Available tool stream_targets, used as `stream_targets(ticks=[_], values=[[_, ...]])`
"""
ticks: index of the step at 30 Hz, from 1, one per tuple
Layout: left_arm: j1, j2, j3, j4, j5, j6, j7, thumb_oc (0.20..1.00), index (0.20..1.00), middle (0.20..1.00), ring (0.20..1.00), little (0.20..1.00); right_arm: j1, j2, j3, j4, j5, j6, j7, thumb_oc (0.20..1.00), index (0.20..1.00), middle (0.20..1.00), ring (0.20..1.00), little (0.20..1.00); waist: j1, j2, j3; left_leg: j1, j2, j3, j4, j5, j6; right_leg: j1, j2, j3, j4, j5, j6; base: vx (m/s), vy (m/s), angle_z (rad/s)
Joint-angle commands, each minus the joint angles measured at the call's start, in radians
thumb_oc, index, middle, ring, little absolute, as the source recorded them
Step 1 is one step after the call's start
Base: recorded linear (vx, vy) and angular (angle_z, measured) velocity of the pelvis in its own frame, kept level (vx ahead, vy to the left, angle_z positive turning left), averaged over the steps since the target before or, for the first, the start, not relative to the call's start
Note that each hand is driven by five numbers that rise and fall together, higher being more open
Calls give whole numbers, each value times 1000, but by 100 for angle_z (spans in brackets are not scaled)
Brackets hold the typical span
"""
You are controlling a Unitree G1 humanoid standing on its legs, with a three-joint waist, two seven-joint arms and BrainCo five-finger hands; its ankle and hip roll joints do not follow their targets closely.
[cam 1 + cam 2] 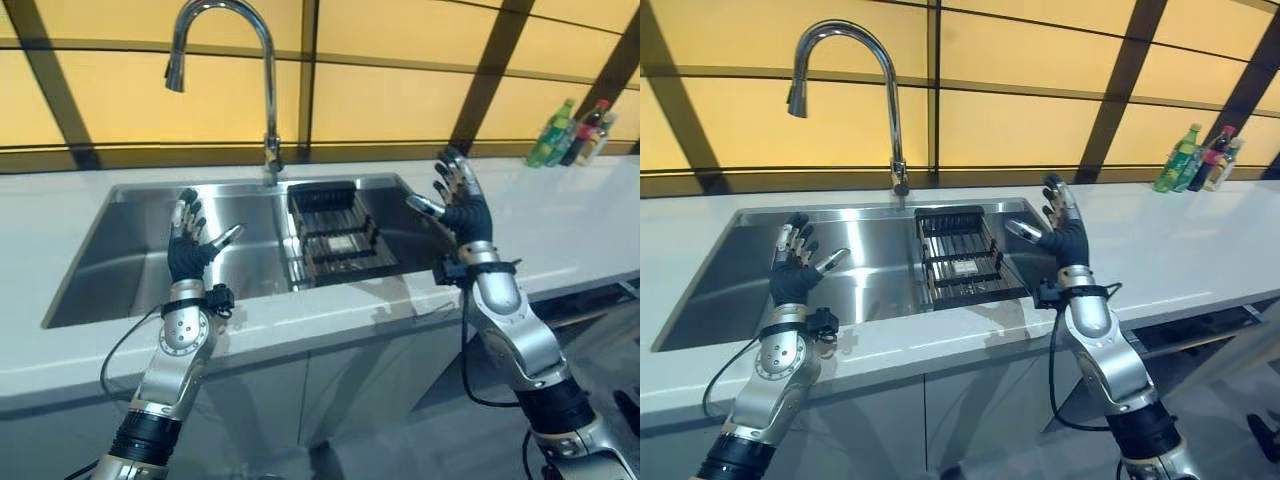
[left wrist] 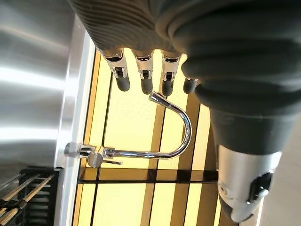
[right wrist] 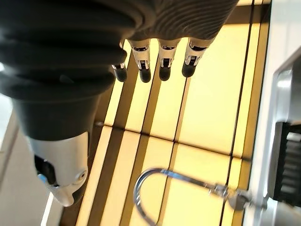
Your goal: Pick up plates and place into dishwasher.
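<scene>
While both hands are hanging raised over the sink's front edge, no plate is lying anywhere among the things here, though the dishwasher is standing open at lower right, so where the task's thing is cannot be told.

At lower left of the frame the left hand [image 1: 188, 250] is holding nothing, its fingers [image 2: 146, 84] straight and spread, thumb apart. Behind it the sink [image 1: 130, 240] is sitting in the white counter [image 1: 50, 210], its basin bare steel. At top centre the faucet [image 1: 225, 20] is arching over the basin. Right of middle a dark rack [image 1: 335, 235] is resting in the sink, holding no dishes as far as can be seen. At centre right the right hand [image 1: 458, 200] is likewise standing slack and carrying nothing, just beside the rack. At upper right four bottles [image 1: 570, 130] are standing on the counter.

This could fit plates already stowed or ones yet to be found; in my judgement, keeping both palms loose and clear of the faucet and rack is serving either case well.
</scene>
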Motion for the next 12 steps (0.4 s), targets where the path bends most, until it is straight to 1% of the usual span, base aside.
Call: stream_targets(ticks=[1, 3, 6, 10, 12], values=[[-36, 9, -20, -79, -8, -13, -11, 1000, 1000, 1000, 1000, 1000, -59, 10, 0, 13, 26, -89, 5, 1000, 1000, 1000, 1000, 1000, 32, 46, -59, 139, 38, 61, -100, -50, 11, -87, 27, -9, 5, 51, -35, 19, -208, 39], [-23, 6, -14, -82, -9, -13, -1, 1000, 1000, 1000, 1000, 1000, -54, 15, 15, 31, 26, -100, 6, 1000, 1000, 1000, 1000, 1000, 43, 49, -63, 135, 56, 60, -105, -40, -4, -73, 38, -23, -15, 49, -44, 21, -196, 38], [-4, 3, -1, -83, -1, -14, 14, 1000, 1000, 1000, 1000, 1000, -55, 17, 27, 52, 31, -125, 25, 1000, 1000, 1000, 1000, 1000, 51, 49, -60, 120, 73, 60, -85, -35, -22, -60, 52, -35, -28, 44, -60, 12, -163, 28], [14, -4, 11, -89, -4, -19, 12, 1000, 1000, 1000, 1000, 1000, -43, 25, 36, 78, 23, -136, 26, 1000, 1000, 1000, 1000, 1000, 56, 49, -48, 87, 71, 61, -21, -18, -32, -49, 69, -45, -39, 40, -80, -7, -128, 21], [15, -10, 7, -96, -12, -18, -3, 1000, 1000, 1000, 1000, 1000, -28, 23, 36, 80, 25, -145, 1, 1000, 1000, 1000, 1000, 1000, 53, 53, -40, 65, 69, 92, 7, 7, -36, -37, 75, -63, -52, 47, -85, -39, -73, 18]])
